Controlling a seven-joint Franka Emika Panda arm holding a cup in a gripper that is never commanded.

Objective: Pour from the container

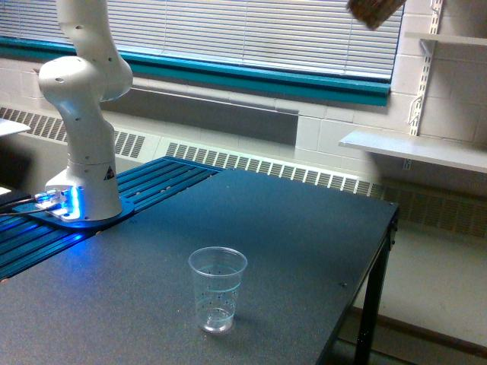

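The container (374,11) shows only as a blurred lower part at the top edge of the exterior view, toward its right, with brown pieces inside and a tilted bottom. The gripper holding it lies above the frame, out of sight. Far below and to the left, a clear speckled plastic cup (218,289) stands upright on the dark table (304,236) near its front. The robot's white base and lower arm (85,114) rise at the exterior view's left.
The arm's base sits on a blue slatted platform (144,186) lit by a blue light. The table's right edge (384,251) drops to the floor. A white wall shelf (415,148) and window blinds (251,30) lie behind.
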